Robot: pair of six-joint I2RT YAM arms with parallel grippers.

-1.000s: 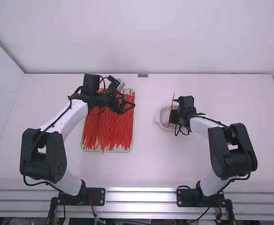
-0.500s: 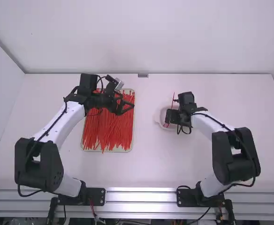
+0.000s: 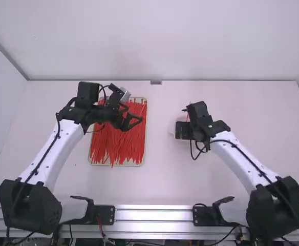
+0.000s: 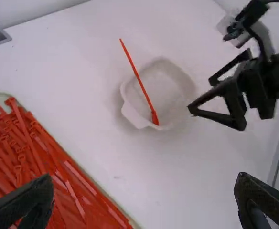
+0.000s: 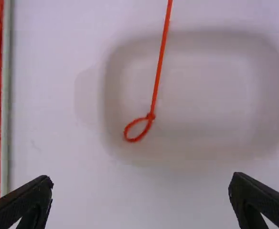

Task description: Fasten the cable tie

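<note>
A red cable tie (image 5: 157,71), closed into a small loop (image 5: 137,130) at one end, lies in a white bowl (image 5: 225,95) with its tail sticking out over the rim. My right gripper (image 5: 139,181) hangs open above the bowl, holding nothing; in the high view the right gripper (image 3: 180,131) covers most of the bowl (image 3: 175,124). My left gripper (image 3: 131,120) is open over the far end of a tray (image 3: 144,154) of loose red ties (image 3: 118,138). The left wrist view shows the bowl (image 4: 130,112), the tie (image 4: 139,83) and the right gripper (image 4: 201,94).
The tray's pile of many red ties (image 4: 20,143) lies left of the bowl. White table stretches around both, with walls at the back and the left side. A small grey tab (image 3: 155,82) sits at the table's back edge.
The right gripper has risen off the bowl, and the tie that stood upright beside it is still in the bowl. The left arm has lifted and drawn slightly left.
</note>
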